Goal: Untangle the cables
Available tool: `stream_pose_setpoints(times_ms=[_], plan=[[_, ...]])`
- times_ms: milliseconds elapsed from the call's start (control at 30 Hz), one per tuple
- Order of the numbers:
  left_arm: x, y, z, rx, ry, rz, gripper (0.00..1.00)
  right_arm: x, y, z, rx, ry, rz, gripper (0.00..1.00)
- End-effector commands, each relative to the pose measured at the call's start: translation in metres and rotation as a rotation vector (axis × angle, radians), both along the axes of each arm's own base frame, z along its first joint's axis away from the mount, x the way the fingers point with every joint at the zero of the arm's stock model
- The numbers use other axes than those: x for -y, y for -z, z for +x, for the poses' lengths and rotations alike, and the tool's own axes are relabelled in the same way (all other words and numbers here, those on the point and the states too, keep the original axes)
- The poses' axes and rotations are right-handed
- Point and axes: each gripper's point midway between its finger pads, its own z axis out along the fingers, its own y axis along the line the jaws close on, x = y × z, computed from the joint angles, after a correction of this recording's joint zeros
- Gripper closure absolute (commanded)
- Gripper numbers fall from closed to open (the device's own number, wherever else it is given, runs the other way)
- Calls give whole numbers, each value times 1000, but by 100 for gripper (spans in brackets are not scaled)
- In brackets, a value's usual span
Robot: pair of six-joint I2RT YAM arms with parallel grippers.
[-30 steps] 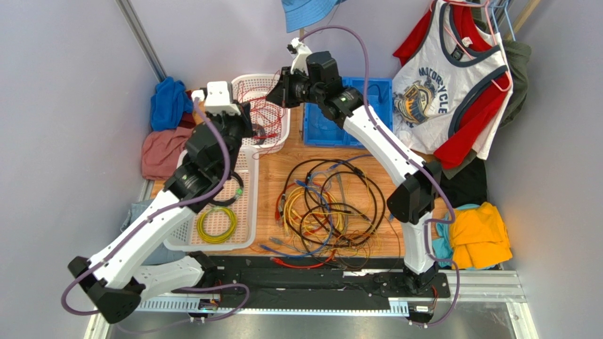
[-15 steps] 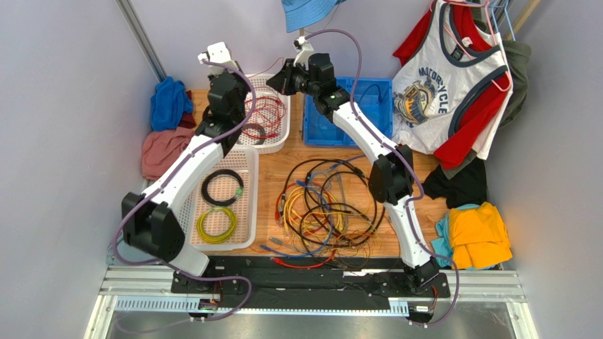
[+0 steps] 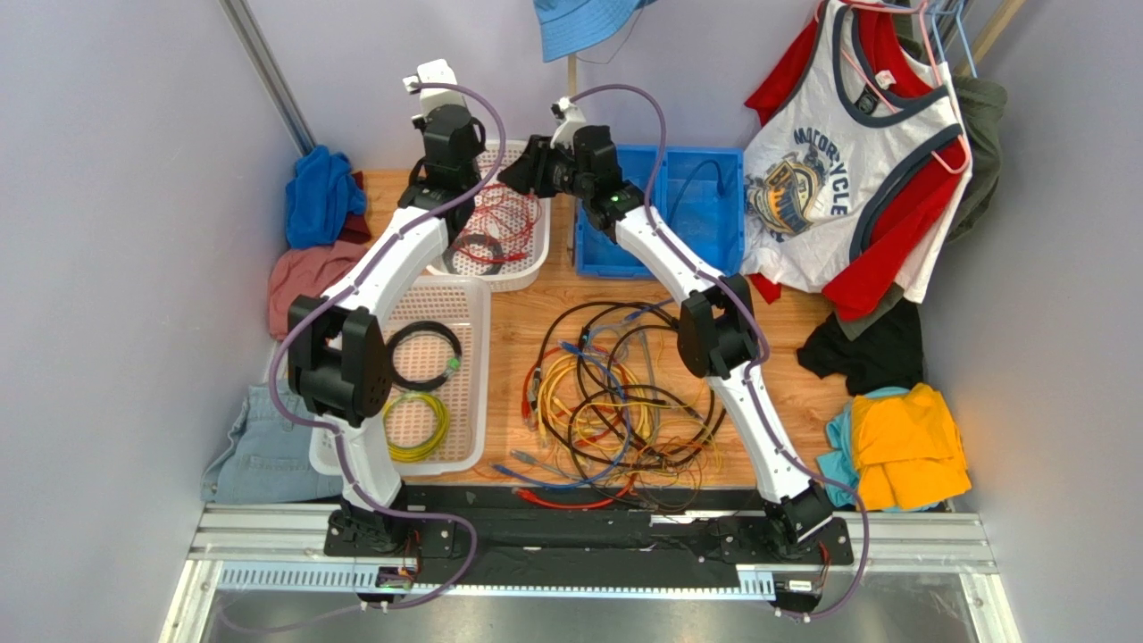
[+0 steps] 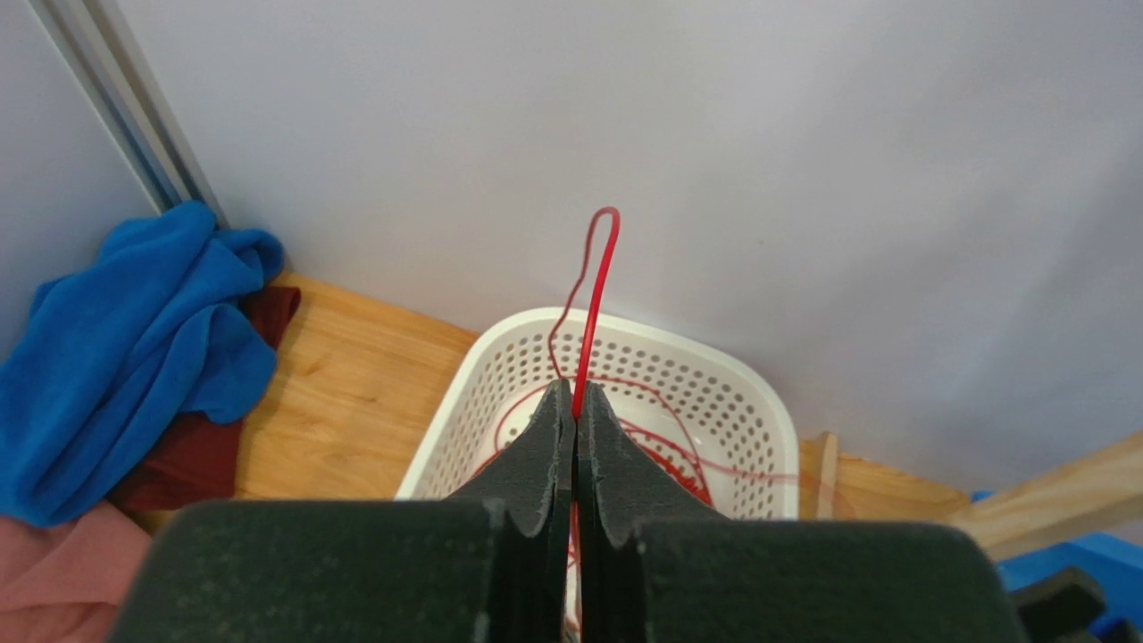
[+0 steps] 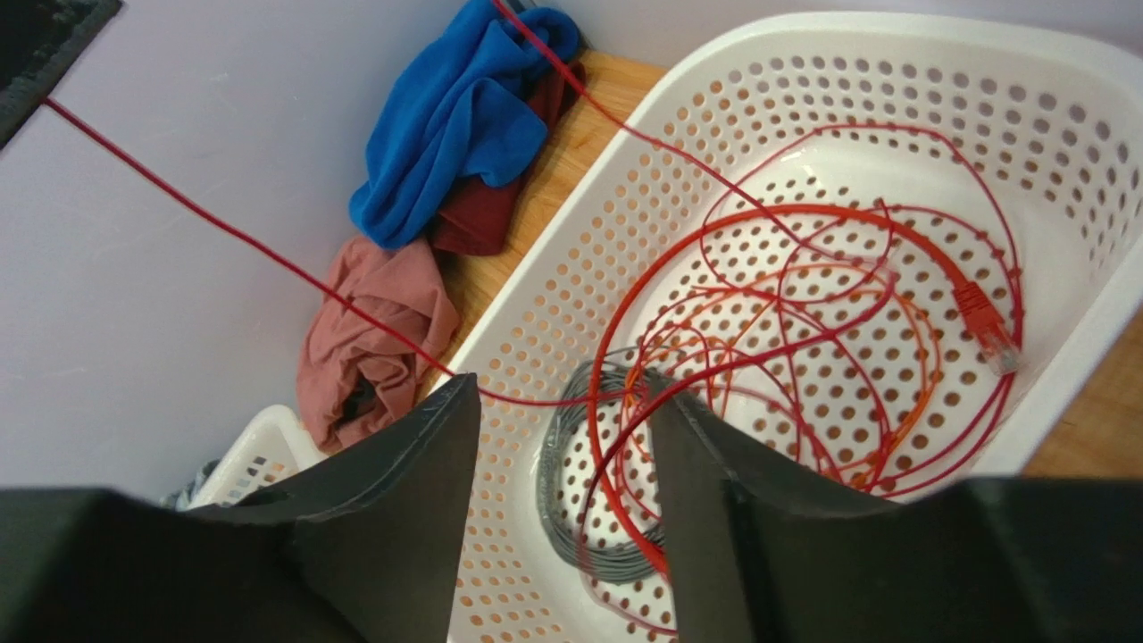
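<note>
While the left gripper pinches a red cable, the right gripper stands wide apart. Beneath it lies a white basket.

Glossy cable, plastic basket, seemingly wooden table.

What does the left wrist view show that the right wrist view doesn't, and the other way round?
Only the left wrist: the left gripper shut on the red cable, with a loop standing above its fingertips. Only the right wrist: the right gripper open, facing into the basket, where the red plug and a grey coil lie. Both: the basket, red cable in it, and the blue cloth beside it.
</note>
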Motion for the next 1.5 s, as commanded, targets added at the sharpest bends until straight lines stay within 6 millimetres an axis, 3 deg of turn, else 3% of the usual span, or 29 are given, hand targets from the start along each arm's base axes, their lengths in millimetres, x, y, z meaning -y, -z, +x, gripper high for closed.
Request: stream_pose_setpoints(times_ms=[0,33,67,100,167,200,233,300,333,433,500,567,600,667,700,733,767,800,833,867,900,933,967,1067,1100,1167,1300,1433,1467], plan=[[-11,12,11,-66,-47,-13,100,-1,-24,-10,8,6,12,37],[-13,15,13,-77,-51,-1,100,-2,-29,-15,16,1,15,1],[-15,16,16,-83,-59,5,100,-1,-19,-18,-6,9,2,0],[-20,20,19,-110,-74,15,100,1,-40,-23,23,12,19,0],[-25,22,22,-132,-86,16,100,2,-48,-29,28,26,10,0],[-30,22,23,-151,-90,16,96,3,-65,-36,50,26,14,0],[-32,20,22,-152,-91,7,80,3,-71,-41,57,24,11,0],[-33,16,17,-156,-77,-5,62,7,-89,-50,76,30,5,0],[-32,13,14,-153,-72,-19,44,6,-94,-55,81,28,3,0],[-27,5,2,-139,-34,-61,27,9,-108,-68,85,39,2,0],[-24,-1,-9,-133,-12,-96,25,14,-122,-75,96,61,9,0],[-21,1,-18,-147,3,-114,23,16,-115,-81,69,75,-12,0],[-16,-11,-28,-124,20,-130,23,19,-123,-88,73,81,-10,0],[-6,-10,-40,-115,49,-141,23,26,-106,-94,44,100,-46,0],[3,-29,-55,-73,82,-152,23,32,-121,-106,61,108,-41,0],[8,-35,-64,-56,92,-160,23,37,-97,-112,21,120,-87,0],[13,-27,-74,-62,105,-165,23,52,-113,-121,43,162,-95,0],[26,-48,-95,-20,158,-194,23,55,-109,-129,34,178,-109,0],[32,-52,-107,-13,180,-208,23,62,-101,-136,12,200,-122,0],[38,-38,-119,-48,198,-211,23,77,-90,-149,-52,243,-114,0],[49,-56,-144,-13,261,-251,23,83,-79,-159,-98,261,-112,0],[54,-56,-157,-14,288,-273,23,92,-70,-166,-133,294,-109,0],[57,-53,-182,-21,319,-293,23,107,-50,-182,-173,335,-125,0],[71,-41,-227,-31,408,-340,22,121,-20,-221,-169,384,-240,0],[72,-37,-237,-40,412,-349,22,114,-13,-241,-142,358,-302,0],[80,-24,-265,-73,466,-339,22,126,-1,-262,-129,385,-403,0],[96,-8,-297,-113,525,-317,13,131,25,-309,-97,399,-568,0],[122,11,-322,-186,610,-316,9,152,58,-334,-150,447,-671,0],[133,27,-331,-234,647,-306,7,151,60,-342,-169,403,-647,0]])
